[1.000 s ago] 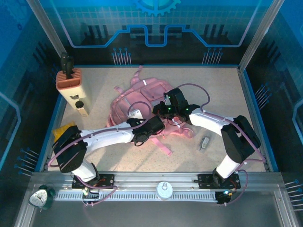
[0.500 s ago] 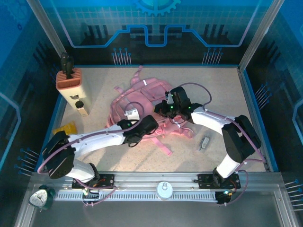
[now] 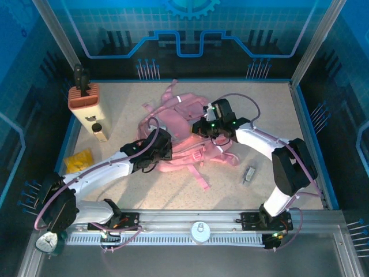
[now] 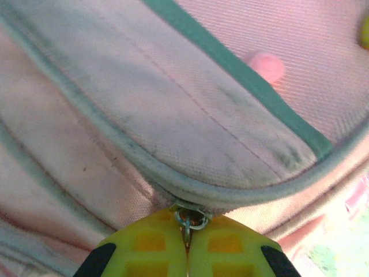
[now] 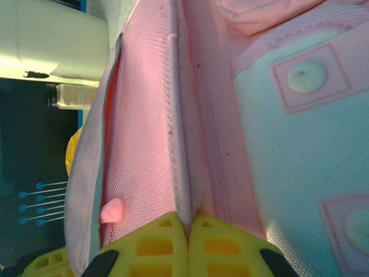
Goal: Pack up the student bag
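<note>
The left arm (image 3: pixel 101 169) and the right arm (image 3: pixel 255 142) are built alike, with glossy white shell links between bulky black joint housings and thin mauve cables (image 3: pixel 232 94) looping alongside. Small green lights (image 3: pixel 213 123) glow near the right wrist. Each arm is bolted to a black base plate (image 3: pixel 122 219). The left claw (image 4: pixel 187 234) and the right claw (image 5: pixel 187 234) have yellow fingers moulded with square recesses, black at the outer edges.

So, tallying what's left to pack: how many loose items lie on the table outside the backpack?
4: orange block rear left, small bottle beside it, yellow item at left edge, grey item right of the pink backpack. Others may be hidden under it.
</note>
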`<action>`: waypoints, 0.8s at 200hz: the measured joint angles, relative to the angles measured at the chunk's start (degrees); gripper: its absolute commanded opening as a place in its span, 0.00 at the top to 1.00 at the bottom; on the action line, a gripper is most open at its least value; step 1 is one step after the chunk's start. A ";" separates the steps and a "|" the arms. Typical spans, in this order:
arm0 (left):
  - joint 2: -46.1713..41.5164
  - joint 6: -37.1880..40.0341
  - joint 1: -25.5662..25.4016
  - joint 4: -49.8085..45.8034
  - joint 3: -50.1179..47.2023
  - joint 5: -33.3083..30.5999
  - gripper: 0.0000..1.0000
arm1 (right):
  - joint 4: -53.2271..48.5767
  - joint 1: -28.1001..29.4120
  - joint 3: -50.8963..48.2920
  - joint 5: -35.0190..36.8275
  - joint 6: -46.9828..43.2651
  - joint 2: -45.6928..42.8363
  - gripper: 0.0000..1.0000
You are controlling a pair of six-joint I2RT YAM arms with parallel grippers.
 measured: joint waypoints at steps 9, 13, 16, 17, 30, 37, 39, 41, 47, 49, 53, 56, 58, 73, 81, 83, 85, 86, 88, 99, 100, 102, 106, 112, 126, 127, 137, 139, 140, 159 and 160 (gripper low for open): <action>0.24 0.90 -0.59 1.57 0.00 1.18 1.00 | -1.90 -1.03 1.42 -0.61 -1.18 0.61 1.00; 0.42 1.22 -0.98 2.16 0.00 1.40 1.00 | -2.89 -1.49 2.21 -0.76 -1.81 1.01 1.00; 0.68 1.38 -1.40 2.82 0.02 1.66 1.00 | -3.65 -1.77 2.82 -0.83 -2.27 1.27 0.98; 0.76 1.42 -1.51 2.97 0.02 1.70 1.00 | -4.11 -1.92 3.19 -0.83 -2.62 1.44 0.97; 2.56 1.66 -3.67 4.28 0.63 1.66 1.00 | -7.78 -2.93 6.34 -0.70 -4.63 2.91 0.86; 3.89 1.66 -4.83 4.74 1.29 1.53 1.00 | -9.03 -3.32 7.80 -0.50 -5.60 3.76 0.84; 4.35 1.64 -5.18 4.85 1.49 1.51 1.00 | -9.29 -3.48 8.22 -0.42 -5.92 4.00 0.83; 4.79 1.64 -5.53 5.03 1.77 1.55 1.00 | -9.46 -3.52 8.48 -0.28 -6.29 4.17 0.82; 6.14 1.62 -6.43 5.62 2.47 1.62 1.00 | -9.57 -3.87 9.57 0.39 -7.10 4.96 0.79; 6.64 1.62 -6.75 5.81 2.73 1.75 1.00 | -9.49 -3.93 9.81 0.59 -7.21 5.11 0.77; 7.61 1.53 -7.37 6.29 3.15 1.97 1.00 | -9.38 -4.26 10.58 1.14 -7.63 5.66 0.76; 8.15 1.51 -7.74 6.60 3.43 2.21 1.00 | -9.33 -4.42 10.97 1.27 -7.98 5.90 0.75; 8.48 1.51 -7.91 6.78 3.56 2.25 1.00 | -9.29 -4.61 11.37 1.49 -7.87 6.16 0.74; 11.28 1.44 -9.22 7.87 5.03 3.28 1.00 | -9.07 -5.57 13.68 2.62 -9.57 7.06 0.66; 12.28 1.44 -9.57 8.11 5.77 3.52 1.00 | -9.03 -5.92 14.23 2.91 -10.45 7.04 0.60; 12.50 1.44 -9.64 8.13 5.95 3.56 1.00 | -9.05 -6.01 14.32 2.97 -10.51 6.99 0.58; 12.68 1.44 -9.68 8.13 6.10 3.58 1.00 | -9.09 -6.05 14.36 3.15 -10.32 6.82 0.57; 12.83 1.44 -9.68 8.11 6.23 3.58 1.00 | -9.07 -6.05 14.38 3.17 -10.43 6.75 0.56; 13.00 1.44 -9.70 8.09 6.47 3.61 1.00 | -8.96 -6.08 14.38 3.26 -11.02 6.67 0.55; 13.79 1.49 -9.77 7.96 7.54 3.63 1.00 | -9.16 -6.08 13.70 3.96 -11.39 5.33 0.49; 13.84 1.46 -9.77 7.96 7.61 3.63 1.00 | -9.16 -6.08 13.60 3.93 -11.54 5.22 0.49; 13.90 1.49 -9.77 7.89 7.78 3.63 1.00 | -9.16 -6.08 13.27 3.93 -11.82 4.83 0.48; 14.01 1.49 -9.77 7.85 8.07 3.63 1.00 | -9.20 -6.08 12.44 4.11 -11.58 3.89 0.47; 14.03 1.53 -9.77 7.85 8.28 3.61 1.00 | -9.42 -6.08 10.86 4.20 -11.50 2.21 0.45; 14.03 1.68 -9.77 7.78 8.35 3.56 1.00 | -9.46 -6.08 6.10 4.15 -10.80 -2.47 0.41; 14.03 1.68 -9.77 7.76 8.35 3.54 1.00 | -9.44 -6.08 5.53 4.13 -10.60 -2.99 0.41; 14.03 1.73 -9.77 7.52 8.35 3.41 1.00 | -9.05 -6.08 1.73 3.67 -9.55 -6.32 0.41; 14.03 1.75 -9.77 7.48 8.35 3.39 1.00 | -8.98 -6.08 1.16 3.58 -9.05 -6.75 0.41; 14.03 1.77 -9.77 7.48 8.35 3.34 1.00 | -8.81 -6.08 0.55 3.45 -8.63 -7.19 0.41; 14.03 2.38 -9.77 7.13 8.35 3.19 1.00 | -5.35 -5.92 -6.45 1.42 -4.26 -10.58 0.40; 14.03 2.40 -9.77 7.10 8.35 3.19 1.00 | -5.22 -5.90 -6.71 1.31 -4.00 -10.64 0.40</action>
